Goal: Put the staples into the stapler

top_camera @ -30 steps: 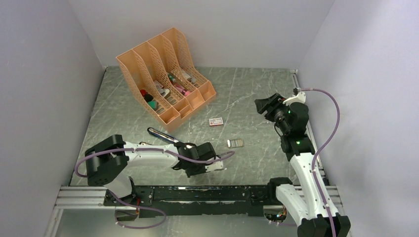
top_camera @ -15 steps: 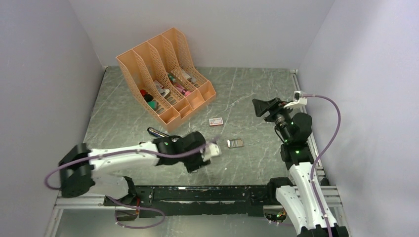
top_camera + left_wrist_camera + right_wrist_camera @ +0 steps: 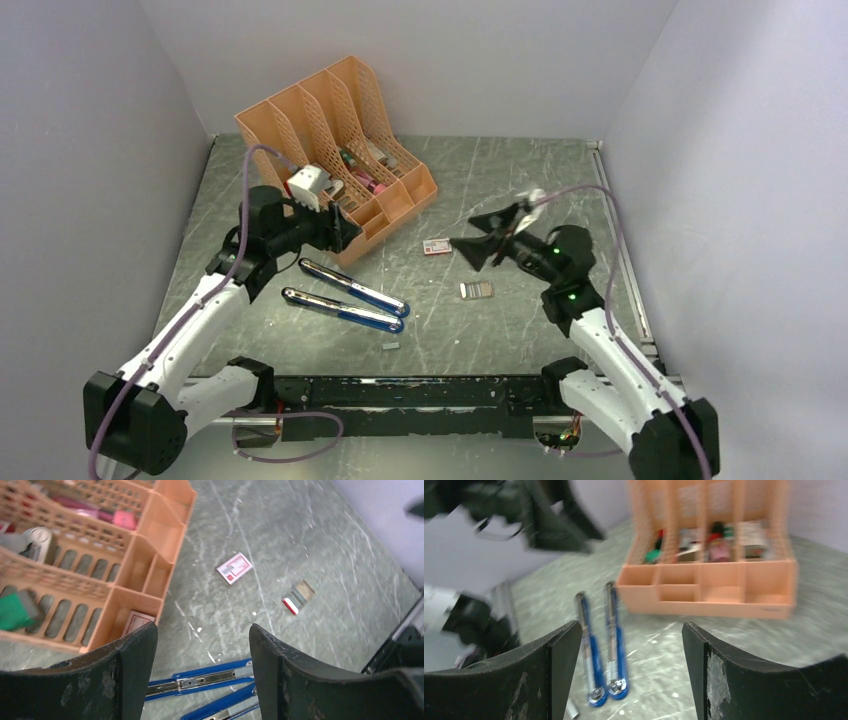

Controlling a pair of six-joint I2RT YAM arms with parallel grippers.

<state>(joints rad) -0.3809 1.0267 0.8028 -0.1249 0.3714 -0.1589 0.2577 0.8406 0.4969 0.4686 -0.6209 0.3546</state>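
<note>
Two grippers spread wide, empty: left gripper (image 3: 338, 232), right gripper (image 3: 472, 250) | stapler (image 3: 345, 295) opened flat on the table (image 3: 520, 170), toward its near edge | staples (image 3: 476, 290) loose, nearer the right edge | we judge loading not begun.

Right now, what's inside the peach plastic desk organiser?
Seen: green object, pink object, white cylindrical item, small white box in a front pocket. Rest hidden by the organiser walls.
</note>
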